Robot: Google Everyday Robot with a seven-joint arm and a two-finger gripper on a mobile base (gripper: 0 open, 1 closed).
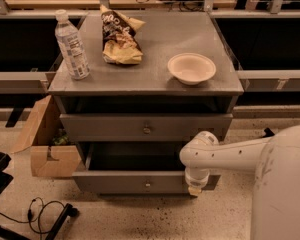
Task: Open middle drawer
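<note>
Racking is the main risk: middle drawer (115, 183) sits pulled well out below the upper drawer (105, 128), dark tray showing behind its front, and the gripper (194, 188) is at the front's right end, well off the centre knob (148, 184). Any more pull from there loads one side and could skew the drawer and jam it on its slides. A hold that far out could also slip off the corner. Drawer looks near done to me, so overpull is the second worry: front dropping or coming off its runs. A jolt could tip the bottle (72, 46) on the cabinet top (155, 39); bowl (191, 68) and bag (119, 36) less so. Box (45, 149) at left and cable (40, 211) on the floor are apart from the drawer. Gripper state: can't tell. It points straight down at the front's top edge, touching or just in front, can't say which. Arm (230, 154) comes in level from the right, wrist bent down.
</note>
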